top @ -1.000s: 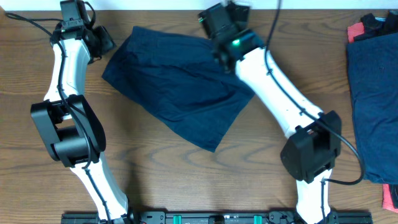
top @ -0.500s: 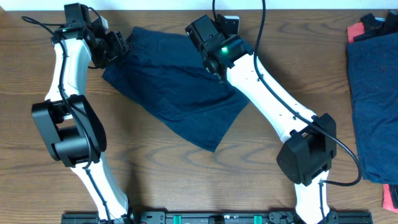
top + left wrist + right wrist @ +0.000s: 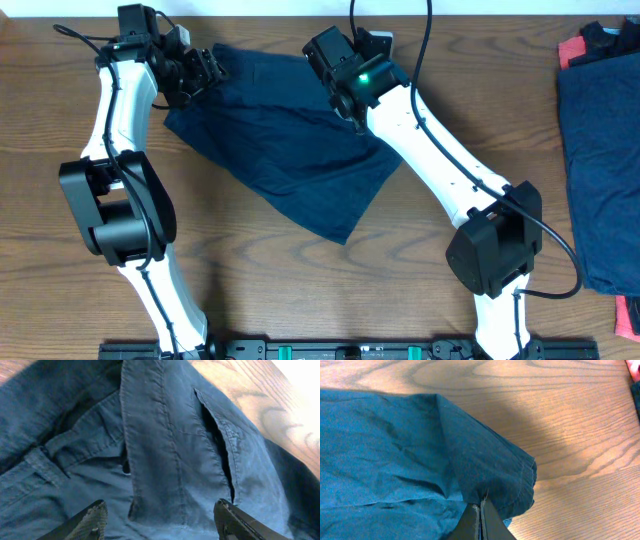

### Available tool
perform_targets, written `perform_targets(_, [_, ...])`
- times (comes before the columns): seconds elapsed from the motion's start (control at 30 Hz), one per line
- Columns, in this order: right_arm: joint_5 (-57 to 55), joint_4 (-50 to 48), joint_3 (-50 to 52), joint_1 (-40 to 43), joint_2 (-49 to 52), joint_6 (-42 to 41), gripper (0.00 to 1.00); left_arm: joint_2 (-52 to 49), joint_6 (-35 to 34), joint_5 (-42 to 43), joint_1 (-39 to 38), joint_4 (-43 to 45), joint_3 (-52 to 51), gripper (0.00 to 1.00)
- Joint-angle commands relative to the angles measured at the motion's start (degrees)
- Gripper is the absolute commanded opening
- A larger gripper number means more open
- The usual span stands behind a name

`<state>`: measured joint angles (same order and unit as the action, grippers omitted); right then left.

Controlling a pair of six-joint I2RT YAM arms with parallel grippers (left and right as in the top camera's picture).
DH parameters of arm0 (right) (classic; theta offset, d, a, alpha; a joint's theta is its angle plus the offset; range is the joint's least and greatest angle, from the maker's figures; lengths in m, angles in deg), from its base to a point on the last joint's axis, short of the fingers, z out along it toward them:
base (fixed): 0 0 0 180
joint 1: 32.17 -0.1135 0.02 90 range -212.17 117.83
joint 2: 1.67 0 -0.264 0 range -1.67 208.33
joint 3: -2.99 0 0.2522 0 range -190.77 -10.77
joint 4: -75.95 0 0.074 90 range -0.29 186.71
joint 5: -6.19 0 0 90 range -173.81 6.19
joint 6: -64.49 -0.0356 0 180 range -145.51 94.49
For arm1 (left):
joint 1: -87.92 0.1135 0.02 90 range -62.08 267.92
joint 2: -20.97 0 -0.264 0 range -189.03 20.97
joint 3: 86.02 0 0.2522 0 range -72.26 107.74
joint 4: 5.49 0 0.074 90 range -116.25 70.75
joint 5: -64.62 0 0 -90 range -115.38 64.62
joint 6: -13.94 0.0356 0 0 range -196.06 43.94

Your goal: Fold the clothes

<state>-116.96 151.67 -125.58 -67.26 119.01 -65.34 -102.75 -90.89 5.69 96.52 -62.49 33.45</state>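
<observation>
Dark navy shorts, the clothes (image 3: 290, 160), lie spread on the wooden table (image 3: 300, 290), slanting from the upper left to the lower right. My left gripper (image 3: 207, 68) hovers open over their upper left corner. In the left wrist view its fingers (image 3: 95, 517) straddle the waistband seam and a pocket slit (image 3: 220, 455), with the gripper (image 3: 160, 507) holding nothing. My right gripper (image 3: 330, 52) is at the garment's top edge. The right wrist view shows it (image 3: 481, 506) shut and empty above the fabric (image 3: 485, 467).
A pile of more navy clothes (image 3: 600, 150) lies along the right edge, with a red item (image 3: 575, 50) at its top corner. The right arm (image 3: 440, 160) crosses over the shorts' right side. Bare wood (image 3: 570, 415) lies beyond the fabric's edge.
My left gripper has moved right, from beside the shorts to over their upper left corner. My right gripper has shifted slightly toward me near the top edge, still shut.
</observation>
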Motion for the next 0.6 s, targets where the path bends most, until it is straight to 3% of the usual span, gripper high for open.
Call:
perform_targets(0.0, [-0.81,0.28,-0.68,-0.17,-1.86,-2.86,0.02,-1.66,-0.76,3.23,-0.37,-0.02,-0.63,0.69])
perform_targets(0.13, [0.7,0.46,-0.68,-0.17,-1.86,-3.45,0.01,-2.51,-1.66,3.21,-0.94,0.17,-0.63,0.69])
perform_targets(0.23, [1.05,0.61,-0.68,-0.13,-1.86,-3.45,0.02,-3.74,-3.04,3.21,-1.05,0.28,-0.63,0.57])
perform_targets(0.33, [1.05,0.87,-0.68,-0.13,-1.86,-3.43,0.01,-4.76,-3.02,3.19,-1.03,0.96,-0.63,0.51])
perform_targets(0.43, [1.05,1.09,-0.68,-0.13,-1.86,-3.43,0.02,-4.76,-3.02,2.99,-1.03,2.56,-0.63,0.31])
perform_targets(0.5, [1.05,1.33,-0.68,-0.13,-1.86,-3.45,0.02,-4.63,-3.02,3.02,-0.94,3.61,-0.55,0.06])
perform_targets(0.57, [1.03,1.92,-0.68,-0.07,-1.86,-3.43,0.02,-4.07,-3.02,2.99,-0.52,3.65,-0.46,0.06])
